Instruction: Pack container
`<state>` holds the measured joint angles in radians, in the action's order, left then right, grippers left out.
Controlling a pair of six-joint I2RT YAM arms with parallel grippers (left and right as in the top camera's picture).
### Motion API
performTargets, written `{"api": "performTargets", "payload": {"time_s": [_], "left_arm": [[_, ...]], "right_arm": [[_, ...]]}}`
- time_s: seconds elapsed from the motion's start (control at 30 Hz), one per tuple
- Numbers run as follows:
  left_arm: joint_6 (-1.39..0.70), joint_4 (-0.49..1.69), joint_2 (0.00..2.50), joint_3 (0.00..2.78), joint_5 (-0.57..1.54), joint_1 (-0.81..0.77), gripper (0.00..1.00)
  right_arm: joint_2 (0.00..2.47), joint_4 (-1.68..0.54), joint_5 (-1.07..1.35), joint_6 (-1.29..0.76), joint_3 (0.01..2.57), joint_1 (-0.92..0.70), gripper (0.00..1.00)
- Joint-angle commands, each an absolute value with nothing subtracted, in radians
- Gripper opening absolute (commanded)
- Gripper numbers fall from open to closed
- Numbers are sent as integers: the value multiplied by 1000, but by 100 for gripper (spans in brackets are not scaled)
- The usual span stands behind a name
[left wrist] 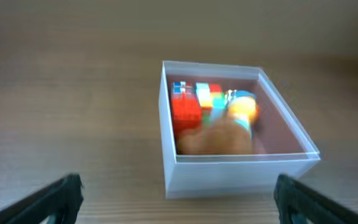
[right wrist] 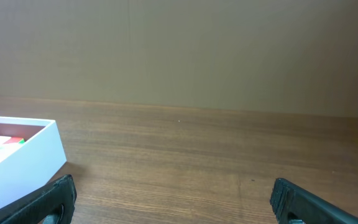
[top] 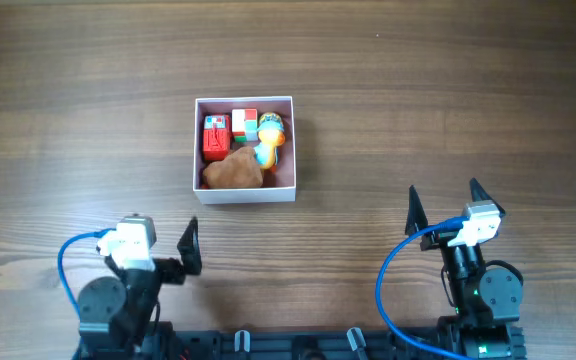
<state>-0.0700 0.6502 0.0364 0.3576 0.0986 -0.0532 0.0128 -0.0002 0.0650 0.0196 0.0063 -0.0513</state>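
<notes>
Seemingly close to finished, judging by the load. Look to the middle of the table [top: 468, 80] for the container [top: 245, 196], well apart from both arms, with a red block [top: 214, 138], a red-white-green block [top: 245, 124], a yellow-orange duck-like toy [top: 269, 140] and a brown lump [top: 233, 172] inside, leaving bare pink floor at the near right corner.

Note the left gripper [left wrist: 178, 183] spread wide and empty at the near edge, facing the box's near wall. Likewise the right gripper [top: 443, 190]: wide apart, carrying nothing, off to the right.

For a clean finish, check first for anything riding above the thin white rim. If pressing down, come straight from above onto the brown lump, gently, to avoid sliding or tipping so light a box with a sideways nudge. Keep the other arm clear meanwhile.

As for writing: none legible. Faint marks on the red block's face, too small to read overhead and blurred in the left wrist view. No brand or label made out anywhere.
</notes>
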Motion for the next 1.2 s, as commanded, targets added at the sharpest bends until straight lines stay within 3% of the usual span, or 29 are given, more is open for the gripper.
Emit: {"api": "performTargets", "payload": {"time_s": [0.0, 0.1, 0.27, 0.37, 1.17], "left_arm": [[-84, 405, 6, 228, 96, -25, 100], [-83, 156, 3, 132, 80, -19, 100], [-83, -38, 3, 7, 31, -19, 100], [-84, 78, 3, 6, 24, -19, 100], [-84, 76, 3, 6, 25, -19, 100]], "right_arm": [[5, 3, 80, -2, 6, -53, 100], [5, 3, 80, -3, 5, -53, 100], [5, 3, 80, -2, 5, -53, 100], [5, 3, 80, -3, 6, -53, 100], [5, 3, 80, -2, 6, -53, 100]]}}
